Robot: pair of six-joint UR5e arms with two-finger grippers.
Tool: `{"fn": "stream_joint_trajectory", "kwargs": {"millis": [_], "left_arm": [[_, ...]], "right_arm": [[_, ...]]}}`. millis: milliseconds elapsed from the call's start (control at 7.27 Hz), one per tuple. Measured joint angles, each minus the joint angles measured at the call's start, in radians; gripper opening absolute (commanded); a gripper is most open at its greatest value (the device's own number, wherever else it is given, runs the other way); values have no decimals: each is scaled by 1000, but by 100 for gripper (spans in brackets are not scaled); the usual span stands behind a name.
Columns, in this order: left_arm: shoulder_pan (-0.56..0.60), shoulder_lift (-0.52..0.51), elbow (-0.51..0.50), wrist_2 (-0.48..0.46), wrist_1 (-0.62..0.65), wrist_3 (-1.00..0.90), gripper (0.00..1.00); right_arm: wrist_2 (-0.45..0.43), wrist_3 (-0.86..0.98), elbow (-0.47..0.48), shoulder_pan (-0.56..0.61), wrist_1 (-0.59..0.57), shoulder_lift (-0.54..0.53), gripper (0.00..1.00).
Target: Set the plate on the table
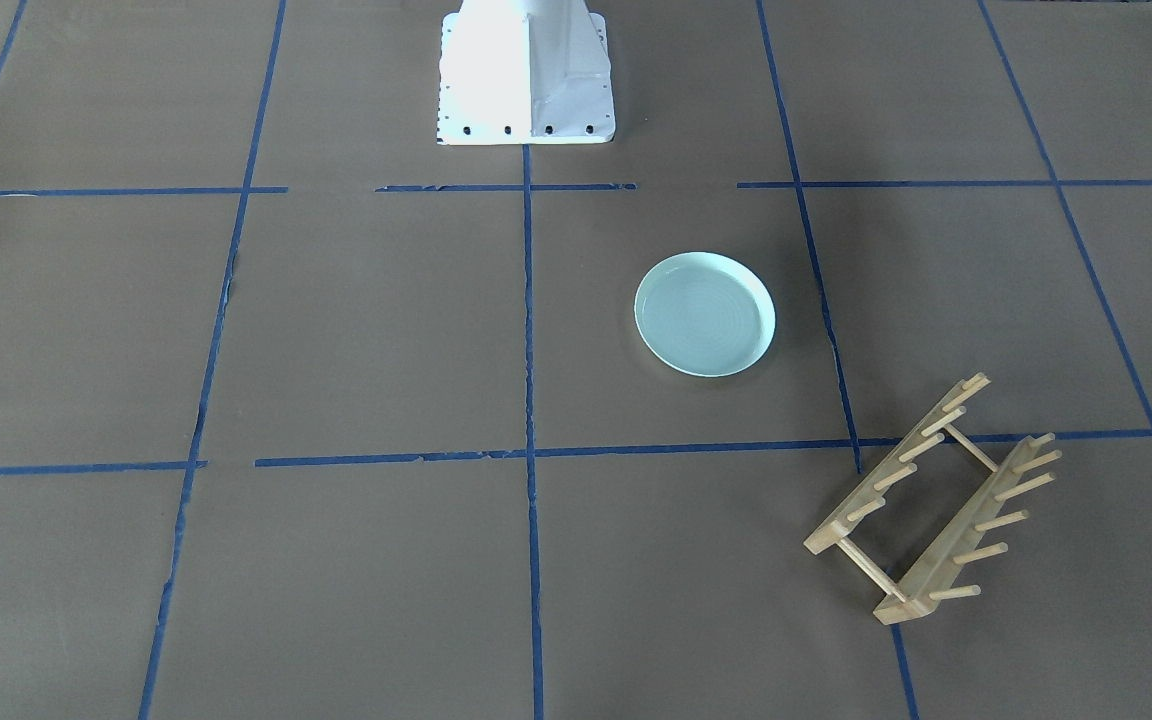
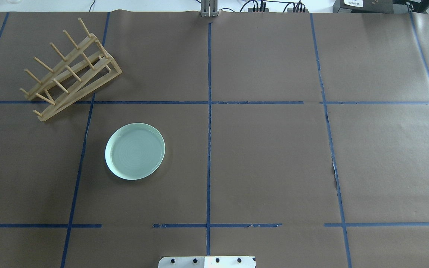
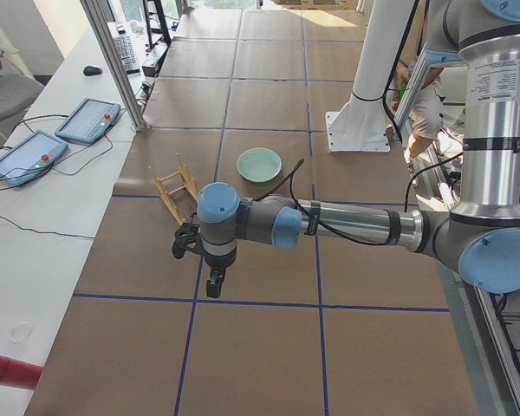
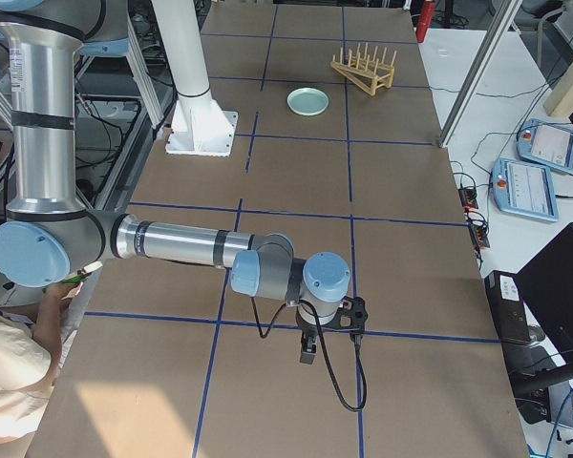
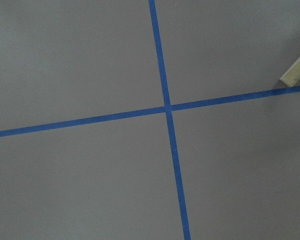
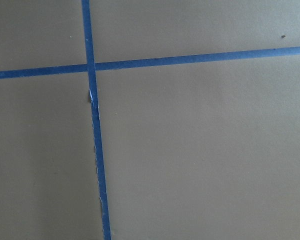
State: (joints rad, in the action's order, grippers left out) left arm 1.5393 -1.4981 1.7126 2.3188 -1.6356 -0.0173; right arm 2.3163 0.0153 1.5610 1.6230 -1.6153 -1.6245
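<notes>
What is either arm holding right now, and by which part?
Nothing. The plate lies flat on the table, near the wooden rack; the left gripper and right gripper hang bare, far from both.

You had a light wooden peg rack (image 2: 71,72) standing at an angle, and two teach pendants (image 3: 88,120) lay on the white bench (image 3: 35,260).

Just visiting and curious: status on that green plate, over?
Left gripper, right gripper: far from plate, open or shut unclear. Plate flat on table, apart from wooden rack. Nothing touching it.
</notes>
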Motion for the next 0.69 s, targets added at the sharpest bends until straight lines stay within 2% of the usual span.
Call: {"fn": "stream_joint_trajectory", "kwargs": {"millis": [275, 688], "left_arm": [[3, 32, -23, 70, -1, 6, 100], [6, 40, -20, 93, -2, 3, 100]], "right_arm": [[0, 0, 0, 0, 0, 0, 100], [0, 0, 0, 0, 0, 0, 100]]}}
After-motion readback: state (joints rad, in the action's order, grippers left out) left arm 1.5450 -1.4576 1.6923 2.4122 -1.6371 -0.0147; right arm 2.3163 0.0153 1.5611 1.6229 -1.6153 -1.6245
